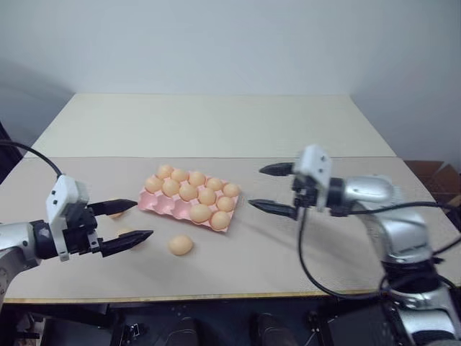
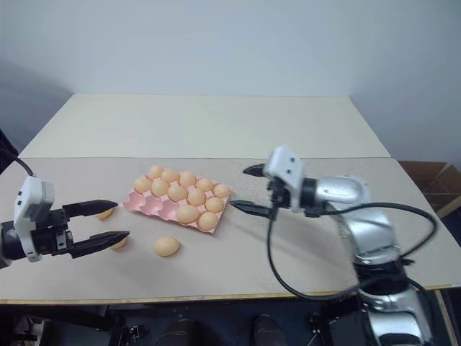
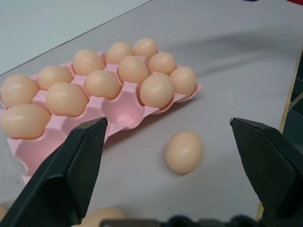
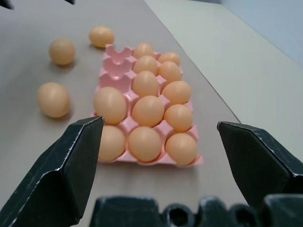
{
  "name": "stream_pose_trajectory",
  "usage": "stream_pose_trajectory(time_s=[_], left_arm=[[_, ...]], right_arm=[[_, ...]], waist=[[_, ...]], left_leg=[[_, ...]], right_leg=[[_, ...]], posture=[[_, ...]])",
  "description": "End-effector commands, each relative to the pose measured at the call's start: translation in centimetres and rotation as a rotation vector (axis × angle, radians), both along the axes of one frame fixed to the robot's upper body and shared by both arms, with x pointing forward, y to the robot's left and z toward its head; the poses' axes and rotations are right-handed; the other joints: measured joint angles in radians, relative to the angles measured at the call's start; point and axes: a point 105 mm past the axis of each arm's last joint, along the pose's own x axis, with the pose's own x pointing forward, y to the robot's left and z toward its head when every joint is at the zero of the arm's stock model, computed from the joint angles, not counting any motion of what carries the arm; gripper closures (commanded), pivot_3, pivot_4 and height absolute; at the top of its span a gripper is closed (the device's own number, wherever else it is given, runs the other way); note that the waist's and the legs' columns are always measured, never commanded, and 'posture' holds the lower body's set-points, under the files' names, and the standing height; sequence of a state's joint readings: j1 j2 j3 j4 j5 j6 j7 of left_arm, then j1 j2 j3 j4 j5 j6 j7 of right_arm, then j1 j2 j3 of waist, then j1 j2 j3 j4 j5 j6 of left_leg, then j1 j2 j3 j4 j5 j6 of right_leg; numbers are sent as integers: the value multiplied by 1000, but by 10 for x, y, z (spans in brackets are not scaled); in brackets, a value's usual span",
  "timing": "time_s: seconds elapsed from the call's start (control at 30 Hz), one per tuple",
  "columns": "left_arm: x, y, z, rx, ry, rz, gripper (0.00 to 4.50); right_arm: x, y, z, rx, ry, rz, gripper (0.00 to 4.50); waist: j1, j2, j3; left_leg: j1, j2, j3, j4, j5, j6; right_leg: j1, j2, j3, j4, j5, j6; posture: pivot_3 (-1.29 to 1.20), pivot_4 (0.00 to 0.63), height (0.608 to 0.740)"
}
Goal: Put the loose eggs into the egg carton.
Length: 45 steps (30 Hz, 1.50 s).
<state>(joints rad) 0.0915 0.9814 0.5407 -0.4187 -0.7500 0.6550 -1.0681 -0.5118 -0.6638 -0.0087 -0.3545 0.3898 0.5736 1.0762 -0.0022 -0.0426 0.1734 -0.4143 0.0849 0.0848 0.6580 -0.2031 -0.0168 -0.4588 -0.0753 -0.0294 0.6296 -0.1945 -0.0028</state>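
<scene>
A: Where's the egg carton?
B: Mid-surface, mostly full, three loose eggs off its left end

A: Claws?
B: Left claw spread by the eggs; right claw spread, empty, right of the carton

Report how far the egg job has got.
Done: the egg carton holds twelve eggs, with empty cups left at one end. In hand: nothing; the left tool and right tool are both open and empty. Left: three loose eggs on the table.
</scene>
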Motion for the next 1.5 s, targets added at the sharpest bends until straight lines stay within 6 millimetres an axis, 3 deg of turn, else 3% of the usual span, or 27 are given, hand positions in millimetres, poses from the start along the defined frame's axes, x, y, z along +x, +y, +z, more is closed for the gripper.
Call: stream_pose_trajectory(time_s=[0.03,0.13,0.3,1.1,1.17,1.43,1.5], left_arm=[[-6,7,9,26,-36,8,0],[-12,13,8,47,-42,7,0],[-8,15,14,35,-76,-1,0],[-8,7,10,32,-53,-23,0],[-8,7,10,32,-52,-23,0],[-5,5,11,24,-58,-28,0],[-7,3,10,33,-47,-43,0]], right_arm=[[-20,-21,6,-31,3,52,56],[-29,-39,-2,-76,32,35,56],[-38,-52,-6,-92,53,6,56],[-37,-42,-2,-92,27,40,56],[-38,-34,2,-72,18,68,56],[-32,44,6,-38,-64,210,56],[-34,53,5,-28,-61,231,56]], waist=[[-1,0,0],[-1,0,0],[5,0,0],[8,0,0],[8,0,0],[-10,0,0],[-10,0,0]], left_leg=[[0,0,0,0,0,0],[1,0,1,0,0,0],[2,0,0,0,-2,-3],[1,-1,1,0,-2,-3],[1,-1,1,0,-2,-3],[2,0,1,0,-2,-3],[1,0,1,0,0,0]], right_leg=[[0,0,0,0,0,0],[1,-1,1,0,0,0],[0,-1,1,0,0,0],[0,-1,2,-1,0,0],[0,-1,2,-1,0,0],[0,0,2,0,0,0],[0,0,2,0,0,0]], posture=[[0,150,740],[0,150,740],[0,150,740],[0,150,740],[0,150,740],[0,150,740],[0,150,740]])
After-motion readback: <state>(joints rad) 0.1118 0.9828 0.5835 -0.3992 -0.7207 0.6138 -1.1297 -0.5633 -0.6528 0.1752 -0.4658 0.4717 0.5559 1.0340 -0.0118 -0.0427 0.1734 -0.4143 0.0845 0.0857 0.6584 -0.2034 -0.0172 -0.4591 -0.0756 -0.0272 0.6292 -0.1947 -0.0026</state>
